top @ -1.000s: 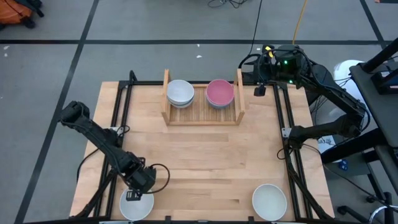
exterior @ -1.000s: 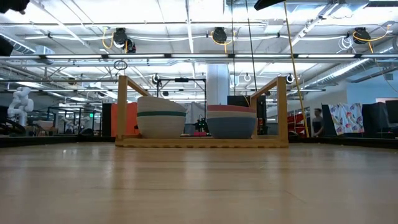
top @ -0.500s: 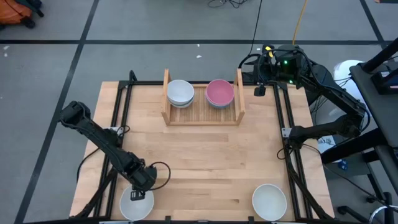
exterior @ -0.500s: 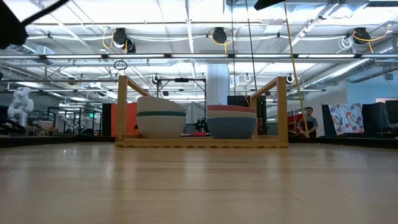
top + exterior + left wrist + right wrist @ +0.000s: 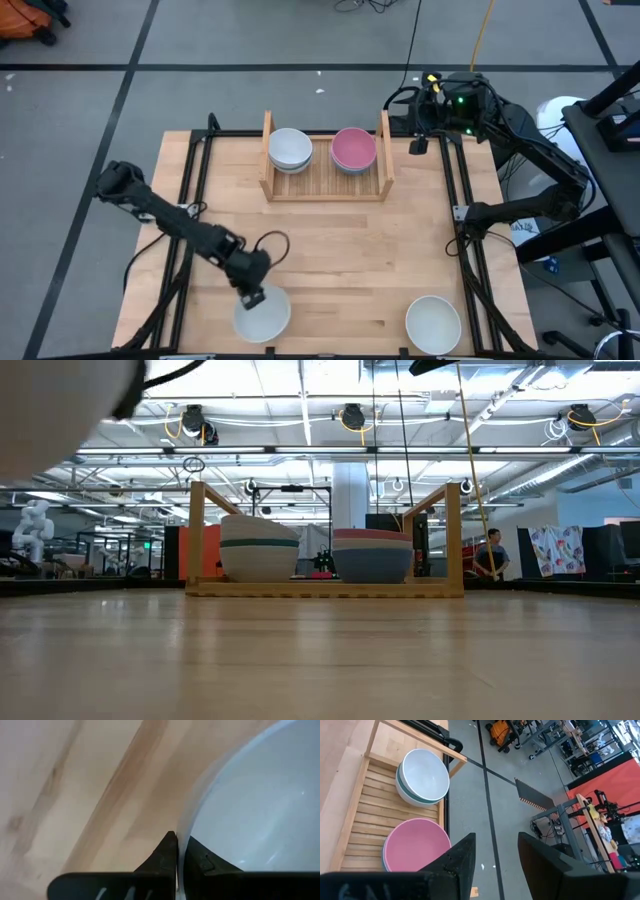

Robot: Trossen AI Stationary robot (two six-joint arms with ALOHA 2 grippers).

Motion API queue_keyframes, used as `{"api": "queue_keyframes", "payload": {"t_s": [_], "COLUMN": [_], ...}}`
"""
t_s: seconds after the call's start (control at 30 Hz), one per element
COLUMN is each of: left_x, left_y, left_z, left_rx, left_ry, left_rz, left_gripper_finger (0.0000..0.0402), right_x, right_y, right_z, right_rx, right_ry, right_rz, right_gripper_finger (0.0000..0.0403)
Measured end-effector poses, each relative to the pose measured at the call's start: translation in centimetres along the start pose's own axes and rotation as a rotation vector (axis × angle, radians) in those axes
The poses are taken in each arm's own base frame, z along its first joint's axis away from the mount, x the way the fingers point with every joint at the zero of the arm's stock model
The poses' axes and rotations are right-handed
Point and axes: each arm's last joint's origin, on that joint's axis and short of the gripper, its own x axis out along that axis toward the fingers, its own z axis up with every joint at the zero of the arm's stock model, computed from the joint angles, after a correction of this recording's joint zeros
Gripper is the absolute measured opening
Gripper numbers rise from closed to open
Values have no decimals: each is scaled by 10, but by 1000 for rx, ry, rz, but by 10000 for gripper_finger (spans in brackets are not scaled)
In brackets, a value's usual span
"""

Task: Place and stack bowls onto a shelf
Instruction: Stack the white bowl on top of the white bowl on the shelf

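My left gripper [image 5: 252, 298] is shut on a white bowl [image 5: 263, 316] near the table's front edge, left of centre. The low view shows that bowl [image 5: 60, 410] as a pale shape high up, above the tabletop. The wooden shelf [image 5: 325, 187] stands at the far middle. It holds a white bowl [image 5: 290, 148] stacked on a teal one and a pink bowl [image 5: 353, 148] stacked on a blue one. Another white bowl [image 5: 433, 323] rests on the table at the front right. My right gripper [image 5: 495, 860] hangs open, raised beyond the shelf's right end. My left gripper pinches the white bowl's rim [image 5: 181, 837] between its two fingers, one finger [image 5: 207, 862] inside the bowl and one [image 5: 165, 855] outside. The fingers slant down onto the rim on the bowl's far left side. The bowl is lifted clear of the table, mouth up.
Black rails [image 5: 195, 190] run along the table's left and right sides. Bare tabletop [image 5: 330, 260] lies between the held bowl and the shelf. The shelf's slats [image 5: 325, 180] in front of the two stacks are bare.
My left gripper has shut on the white bowl's rim, rolled its wrist, and gone toward the table's right edge. The bowl has gone with it and now shows raised in the low view.
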Motion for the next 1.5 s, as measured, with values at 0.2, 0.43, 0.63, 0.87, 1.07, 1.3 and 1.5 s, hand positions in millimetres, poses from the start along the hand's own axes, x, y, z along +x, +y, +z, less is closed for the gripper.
{"api": "queue_keyframes", "payload": {"t_s": [0.2, 0.43, 0.63, 0.87, 1.07, 1.3, 1.5], "left_x": [-63, -157, -234, -289, -310, -315, -300], "left_y": [-17, -3, 31, 73, 105, 140, 170], "left_z": [48, 93, 123, 146, 177, 224, 242], "left_rx": [-93, -124, -173, -202, -199, -163, -209], "left_ry": [-145, -448, -700, -860, -858, -760, -575], "left_rz": [-68, 57, 103, 186, 247, 301, 370], "left_gripper_finger": [5, 5, 5, 5, 5, 5, 5], "right_x": [-11, -29, -40, -44, -44, -44, -44], "right_y": [-1, -2, -2, -2, -2, -2, -2], "right_z": [0, -1, -2, -3, -3, -3, -3], "right_rx": [1, 7, 10, 11, 11, 14, 49], "right_ry": [-20, -53, -73, -79, -79, -80, -81], "right_rz": [-19, -50, -70, -76, -76, -76, -75], "right_gripper_finger": [141, 141, 141, 141, 141, 141, 141]}}
